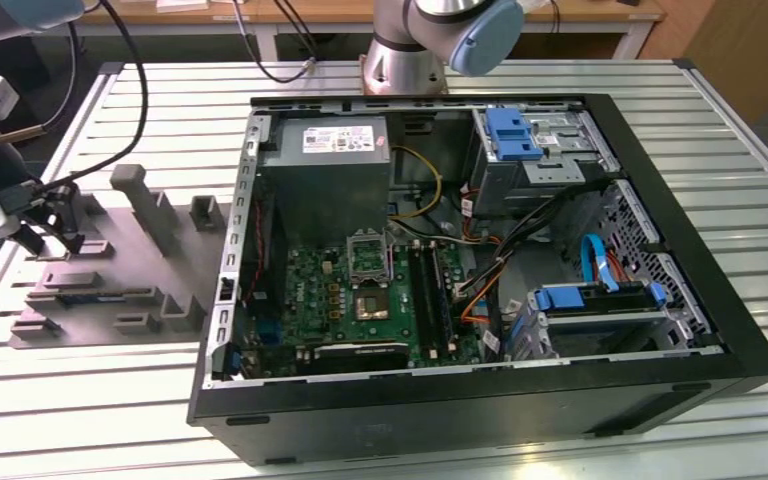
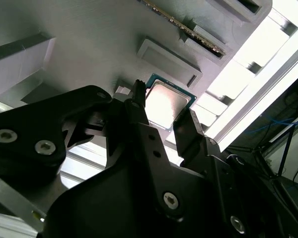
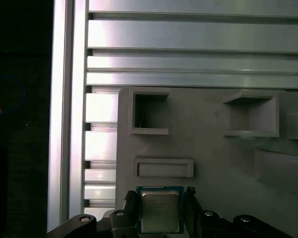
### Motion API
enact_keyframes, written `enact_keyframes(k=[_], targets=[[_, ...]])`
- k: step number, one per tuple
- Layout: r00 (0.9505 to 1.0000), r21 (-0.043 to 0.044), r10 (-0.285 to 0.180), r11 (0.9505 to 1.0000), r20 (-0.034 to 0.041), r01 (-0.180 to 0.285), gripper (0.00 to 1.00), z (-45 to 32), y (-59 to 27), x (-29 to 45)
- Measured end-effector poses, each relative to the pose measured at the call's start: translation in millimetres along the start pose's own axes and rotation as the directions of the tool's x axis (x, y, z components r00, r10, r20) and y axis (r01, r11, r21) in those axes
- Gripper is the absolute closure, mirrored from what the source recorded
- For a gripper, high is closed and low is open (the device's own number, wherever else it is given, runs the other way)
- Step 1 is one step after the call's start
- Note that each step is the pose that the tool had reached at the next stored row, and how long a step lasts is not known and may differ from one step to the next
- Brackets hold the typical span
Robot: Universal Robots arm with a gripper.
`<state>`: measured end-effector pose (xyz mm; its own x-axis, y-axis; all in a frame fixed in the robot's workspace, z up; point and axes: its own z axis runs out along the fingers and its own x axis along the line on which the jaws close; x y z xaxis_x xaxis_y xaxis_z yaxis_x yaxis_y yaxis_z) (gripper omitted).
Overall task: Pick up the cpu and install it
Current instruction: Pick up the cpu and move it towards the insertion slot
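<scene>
In the exterior view you are looking at the slatted metal table (image 1: 91, 420) carrying everything. The open computer case (image 1: 424, 420) is taking up most of it toward the exterior view's right, and the arm's base (image 1: 404, 60) is standing at the far edge behind the case. Inside the case the grey power supply (image 1: 331, 165) is sitting beside the green motherboard (image 1: 357, 300), and the dark socket frame (image 1: 368, 255) is lying on that board. Along the table's edge on the exterior view's left, the grey fixture (image 1: 117, 280) is lying flat with its blocks standing upright. The gripper (image 1: 55, 243) is hanging low at the fixture's outer edge, well apart from the case. That view is giving you the whole layout, while the wrist views are giving you the small part. In both wrist views the cpu (image 3: 160, 213) (image 2: 166, 106), with its pale silver top and green rim facing the cameras, is sitting right within the gripper. It is close to the fixture's edge where the bare table slats begin, just beside a shallow raised rectangle (image 3: 163, 167). The first wrist view is facing it squarely, and the second wrist view is catching it at a slant past the gripper's black body. The gripper is clamping the cpu, not merely standing around it.
</scene>
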<state>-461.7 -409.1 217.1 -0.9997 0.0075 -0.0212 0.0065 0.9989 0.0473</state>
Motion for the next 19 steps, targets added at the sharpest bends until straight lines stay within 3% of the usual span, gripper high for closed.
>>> enact_keyframes(k=[19], targets=[[1.0,0.0,0.0,1.0,-0.0001,0.0,0.53,-7.1,0.3,-0.1]])
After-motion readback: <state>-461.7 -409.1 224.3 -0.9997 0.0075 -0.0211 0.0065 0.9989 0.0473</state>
